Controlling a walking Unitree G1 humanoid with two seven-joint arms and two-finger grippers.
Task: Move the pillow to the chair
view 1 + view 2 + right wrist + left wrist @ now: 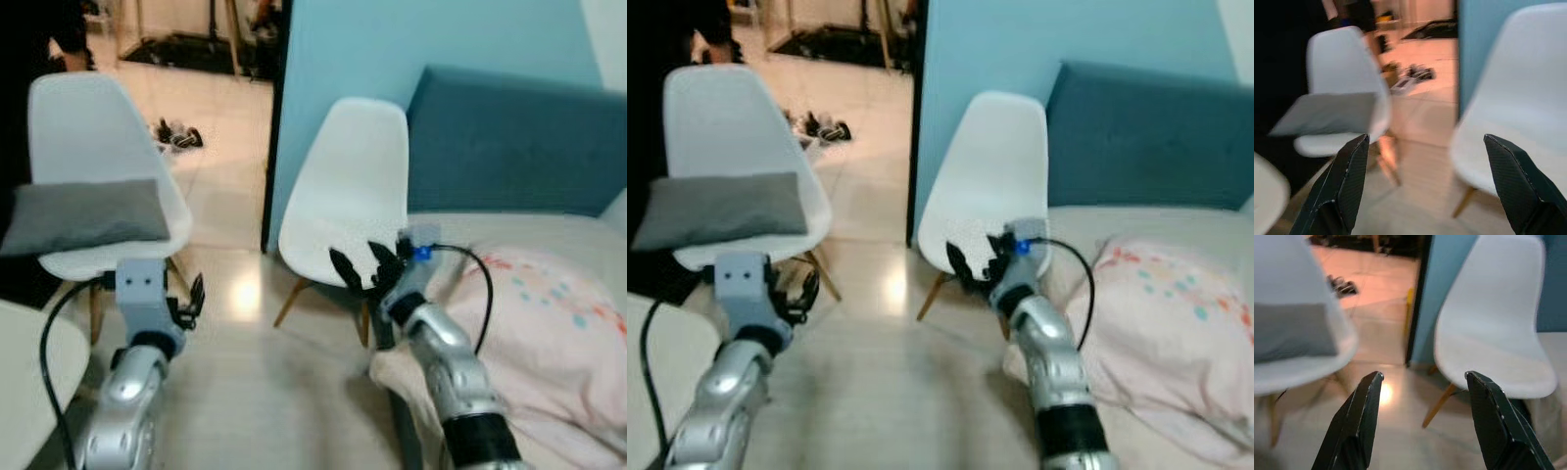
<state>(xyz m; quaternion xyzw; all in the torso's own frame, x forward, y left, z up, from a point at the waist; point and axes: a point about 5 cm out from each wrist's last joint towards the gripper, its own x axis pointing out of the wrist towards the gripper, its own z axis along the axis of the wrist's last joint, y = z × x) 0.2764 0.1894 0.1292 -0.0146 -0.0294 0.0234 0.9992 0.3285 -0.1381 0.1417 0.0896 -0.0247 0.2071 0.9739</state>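
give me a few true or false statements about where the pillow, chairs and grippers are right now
1. The grey pillow lies on the seat of the left white chair. True.
2. The right white chair has a pillow on it. False: its seat is bare.
3. The right gripper is shut on the pillow. False: it is open and holds nothing.
4. The left gripper is open. True.
5. A pink patterned pillow lies on the bed. True.

Head pair looking forward and down from above; wrist cameras low, facing ahead; all sharing two white chairs (353, 196).
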